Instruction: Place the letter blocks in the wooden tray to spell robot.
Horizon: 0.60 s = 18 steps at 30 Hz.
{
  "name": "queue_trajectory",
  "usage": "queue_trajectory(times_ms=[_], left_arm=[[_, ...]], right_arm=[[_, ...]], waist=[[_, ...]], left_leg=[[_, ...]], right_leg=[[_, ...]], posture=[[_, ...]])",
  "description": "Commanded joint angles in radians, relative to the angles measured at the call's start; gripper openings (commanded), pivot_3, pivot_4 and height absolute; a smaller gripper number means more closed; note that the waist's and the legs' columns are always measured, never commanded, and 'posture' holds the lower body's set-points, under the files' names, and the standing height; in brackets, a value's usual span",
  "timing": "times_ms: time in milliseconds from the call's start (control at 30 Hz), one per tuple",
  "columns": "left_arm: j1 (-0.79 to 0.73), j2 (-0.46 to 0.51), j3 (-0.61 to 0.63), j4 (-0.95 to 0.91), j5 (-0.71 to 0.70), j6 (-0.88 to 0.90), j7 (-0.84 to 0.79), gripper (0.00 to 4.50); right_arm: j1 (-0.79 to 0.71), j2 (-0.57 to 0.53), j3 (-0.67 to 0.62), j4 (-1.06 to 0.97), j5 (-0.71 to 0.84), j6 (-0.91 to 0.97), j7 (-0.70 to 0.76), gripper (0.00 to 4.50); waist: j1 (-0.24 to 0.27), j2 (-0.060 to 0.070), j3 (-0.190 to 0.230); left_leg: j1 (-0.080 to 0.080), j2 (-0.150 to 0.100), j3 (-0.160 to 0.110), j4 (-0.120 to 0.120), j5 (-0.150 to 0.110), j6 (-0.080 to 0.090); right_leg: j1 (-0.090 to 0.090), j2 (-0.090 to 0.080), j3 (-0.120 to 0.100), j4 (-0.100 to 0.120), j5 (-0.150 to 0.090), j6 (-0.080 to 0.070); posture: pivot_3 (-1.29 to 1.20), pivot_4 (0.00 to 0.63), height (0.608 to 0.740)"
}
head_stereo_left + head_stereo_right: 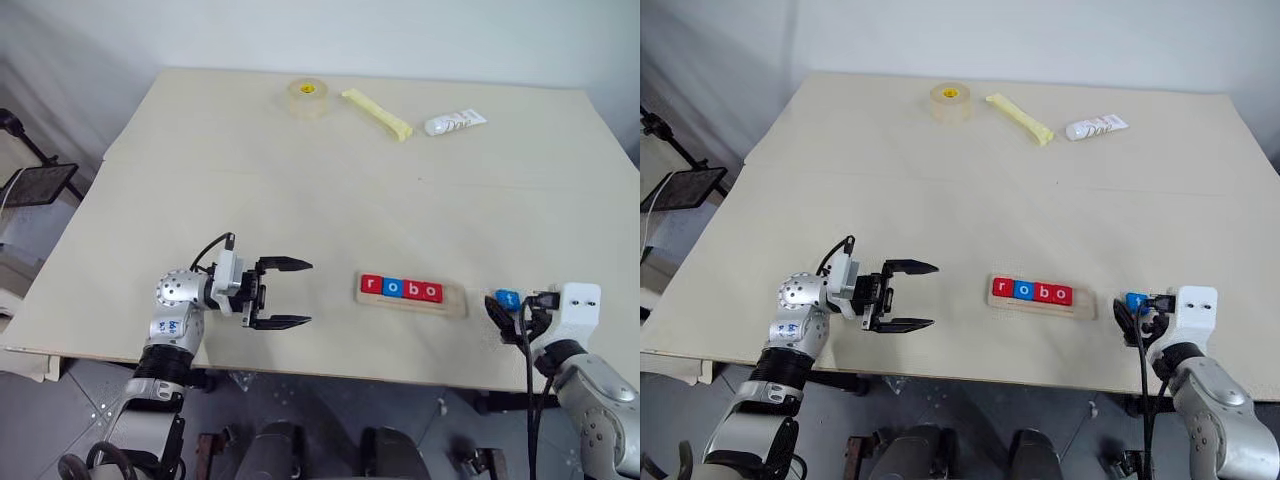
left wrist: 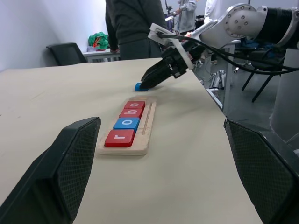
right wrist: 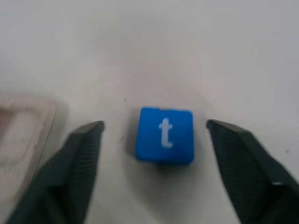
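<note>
1. Blue square "t" tile (image 3: 164, 135) lies flat on the counter (image 1: 300, 190), between the spread jaws of your right gripper (image 1: 508, 318), untouched.
2. Light-wood tray (image 1: 455, 300) holds r, o, b, o; its empty end slot faces the tile, just beside it.
3. Left gripper (image 1: 290, 293) hangs spread, farther off; the right arm looks better placed.

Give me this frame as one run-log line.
tray: wooden tray holds r-o-b-o, last slot empty | t block: on table, between open right end effector fingers | left end effector: open, holding nothing
</note>
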Motion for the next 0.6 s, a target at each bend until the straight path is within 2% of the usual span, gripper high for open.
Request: queue_trajectory(times_ms=[33,200,267,333,467,600], left_arm=[[0.006,0.006,0.006,-0.031,-0.004,-0.003,-0.01,4.5],[0.01,0.004,0.005,-0.032,-0.002,-0.005,-0.009,4.5],[0.009,-0.001,0.005,-0.033,-0.003,-0.007,-0.003,4.5],[0.012,-0.003,0.004,-0.038,-0.002,-0.008,-0.001,4.5],[0.03,-0.002,0.005,-0.061,-0.002,-0.007,0.008,4.5],[0.05,0.002,0.007,-0.09,-0.003,-0.002,0.02,4.5]], right_arm=[[0.04,-0.122,-0.039,-0.064,0.028,-0.018,0.127,4.47],[0.087,-0.373,0.008,0.004,-0.005,-0.108,0.395,4.47],[0.068,-0.514,0.059,0.101,-0.049,-0.197,0.552,4.47],[0.019,-0.609,0.117,0.213,-0.085,-0.282,0.663,4.47],[-0.157,-0.715,0.273,0.462,-0.178,-0.46,0.834,4.47],[-0.341,-0.718,0.393,0.656,-0.249,-0.566,0.931,4.47]], waist=[[0.0,0.0,0.0],[0.0,0.0,0.0],[-0.002,0.0,0.0],[-0.002,0.0,0.0],[-0.004,-0.001,0.0],[-0.003,-0.001,0.0]], left_leg=[[0.0,0.0,0.0,0.0,0.0,0.0],[0.0,0.0,0.001,0.0,0.0,0.0],[0.0,0.0,0.002,0.0,0.0,0.0],[0.0,0.001,0.004,0.0,0.0,0.001],[0.0,0.002,0.004,0.0,0.0,0.001],[0.0,0.002,0.004,0.001,0.0,0.001]], right_leg=[[0.0,0.0,0.0,0.0,0.0,0.0],[0.001,0.0,0.0,-0.002,0.0,0.0],[0.001,0.0,0.0,-0.003,0.0,0.0],[0.002,0.0,0.0,-0.007,0.0,0.0],[0.003,0.001,0.0,-0.008,0.0,0.0],[0.002,0.0,-0.001,-0.008,0.0,0.0]], posture=[[0.0,0.15,0.74],[0.0,0.15,0.74],[0.0,0.15,0.74],[0.0,0.15,0.74],[0.0,0.15,0.74],[0.0,0.15,0.74]])
